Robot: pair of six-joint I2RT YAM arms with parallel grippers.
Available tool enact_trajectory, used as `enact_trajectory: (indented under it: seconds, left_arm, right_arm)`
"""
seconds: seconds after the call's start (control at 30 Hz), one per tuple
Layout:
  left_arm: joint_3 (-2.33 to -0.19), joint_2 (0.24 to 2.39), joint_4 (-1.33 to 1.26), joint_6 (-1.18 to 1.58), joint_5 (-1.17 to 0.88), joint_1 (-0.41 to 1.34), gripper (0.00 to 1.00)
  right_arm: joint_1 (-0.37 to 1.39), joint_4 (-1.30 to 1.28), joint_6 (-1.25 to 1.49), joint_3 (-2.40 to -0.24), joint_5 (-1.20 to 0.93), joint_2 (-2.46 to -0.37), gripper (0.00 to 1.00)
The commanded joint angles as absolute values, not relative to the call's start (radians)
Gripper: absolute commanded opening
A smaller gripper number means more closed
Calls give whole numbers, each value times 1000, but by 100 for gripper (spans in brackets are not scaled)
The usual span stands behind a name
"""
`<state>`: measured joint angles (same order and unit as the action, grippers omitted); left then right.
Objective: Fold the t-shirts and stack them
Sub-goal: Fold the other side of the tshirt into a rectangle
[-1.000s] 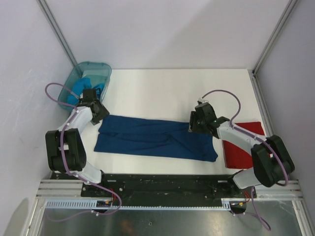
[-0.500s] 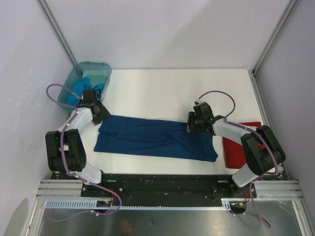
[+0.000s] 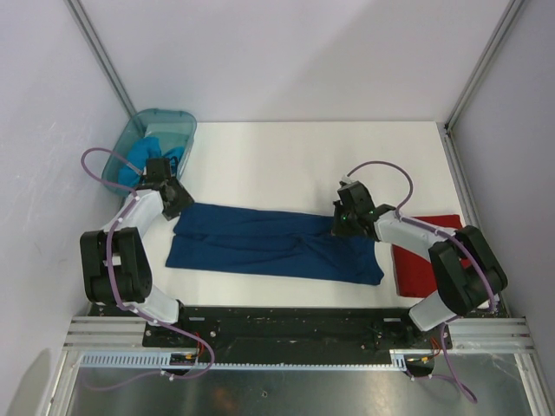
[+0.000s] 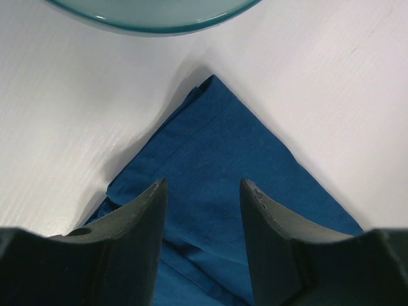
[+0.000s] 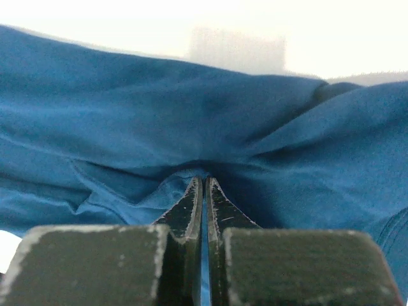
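A dark blue t-shirt (image 3: 273, 241) lies flat across the table as a long folded band. My left gripper (image 3: 178, 204) hovers over its far left corner. In the left wrist view that gripper (image 4: 204, 188) is open, and the shirt's corner (image 4: 217, 146) lies between and below the fingers. My right gripper (image 3: 341, 227) sits over the shirt's right part, in from its edges. In the right wrist view it (image 5: 204, 182) is shut, pinching a bunched fold of the blue cloth (image 5: 159, 108). A folded red t-shirt (image 3: 429, 260) lies at the right, partly under the right arm.
A teal plastic bin (image 3: 156, 139) holding light blue cloth stands at the back left, close behind the left gripper; its rim (image 4: 153, 19) shows in the left wrist view. Grey walls enclose the white table (image 3: 303, 160) on three sides.
My right gripper has closed on a fold inside the blue shirt's right part after shifting slightly. The left gripper has stayed over the left corner, still open.
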<state>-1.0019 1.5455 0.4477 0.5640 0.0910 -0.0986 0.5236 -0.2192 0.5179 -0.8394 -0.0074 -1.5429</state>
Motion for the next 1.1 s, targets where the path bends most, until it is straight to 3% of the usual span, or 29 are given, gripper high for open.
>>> enact_trajectory:
  seconds: [0.0,0.77,0.87,1.07]
  left_arm:
    - [-996,1529,424,540,80,-101,53]
    - [-990,1534,425,543,72,-101,53]
    - [-988,1534,422,543,69,-101,53]
    - [-988,1536,419,543,62,-101,53]
  right_arm:
    - [546,-269,546,-873,0,-1453,0]
    - [855,-382,719,-806,52,-1342,1]
    - [880,-331,722,-804,-12,-1389,10]
    - [889,-315,697,-813,-35,-1366,48]
